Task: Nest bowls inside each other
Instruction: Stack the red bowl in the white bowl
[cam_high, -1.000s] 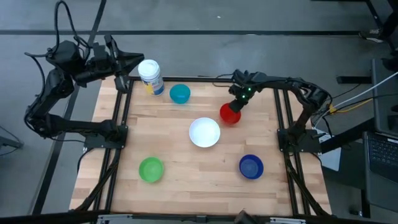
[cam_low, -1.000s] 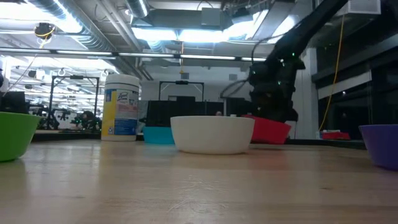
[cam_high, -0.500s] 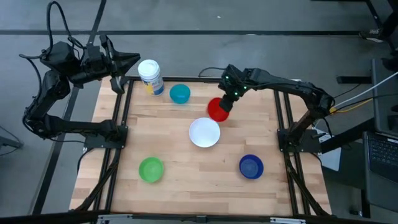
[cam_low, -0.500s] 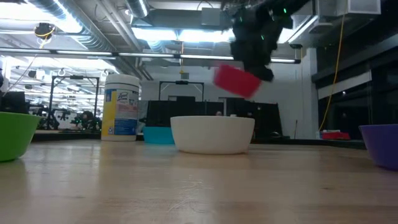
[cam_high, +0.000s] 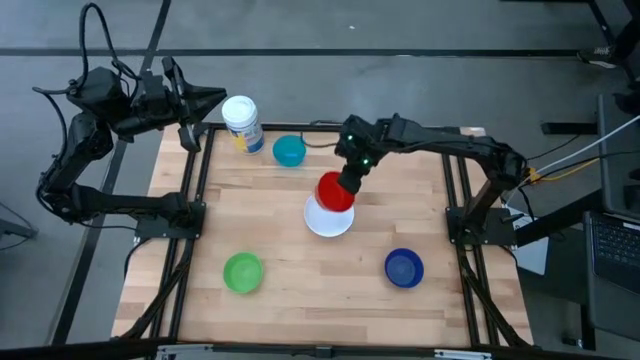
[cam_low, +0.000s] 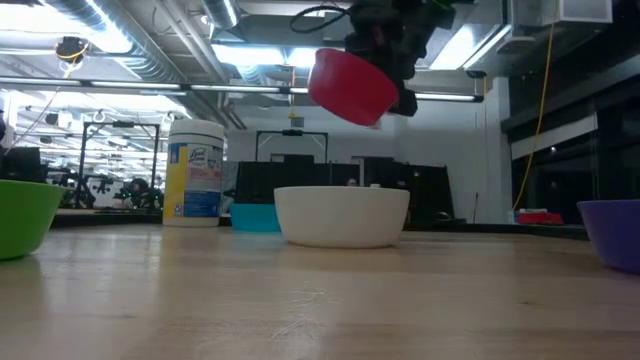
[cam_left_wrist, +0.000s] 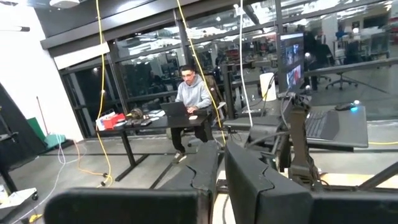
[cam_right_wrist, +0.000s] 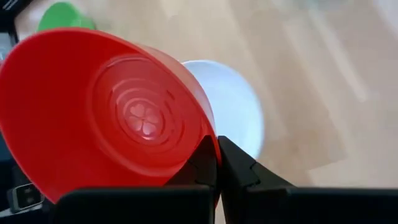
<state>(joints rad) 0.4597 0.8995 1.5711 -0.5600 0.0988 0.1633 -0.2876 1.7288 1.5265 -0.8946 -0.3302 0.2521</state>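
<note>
My right gripper (cam_high: 349, 180) is shut on the red bowl (cam_high: 335, 191), which hangs tilted high over the far part of the white bowl (cam_high: 330, 217). The white bowl (cam_low: 342, 215) rests on its base at the table's middle. Resting on their bases too are the teal bowl (cam_high: 289, 150) at the far side, the green bowl (cam_high: 242, 272) at the near left and the dark blue bowl (cam_high: 403, 268) at the near right. My left gripper (cam_high: 195, 100) waits shut, raised over the far left corner. My right gripper pinches the red bowl's rim (cam_right_wrist: 213, 149), one finger (cam_right_wrist: 202, 163) inside the bowl and the other outside. The fingers slant down from the table's far right. The bowl (cam_low: 350, 85) is lifted clear and tipped, its hollow turned toward the wrist.
A white-lidded jar (cam_high: 242, 124) with a blue and yellow label stands at the far left, next to the teal bowl. Bare wood lies between the green and dark blue bowls along the near edge. A person sits at a desk in the room beyond.
My right gripper has risen and gone toward the table's left with the red bowl, rolling a little. The bowl has been lifted off the table beside the white bowl, has tipped, and now hangs above the white bowl.
</note>
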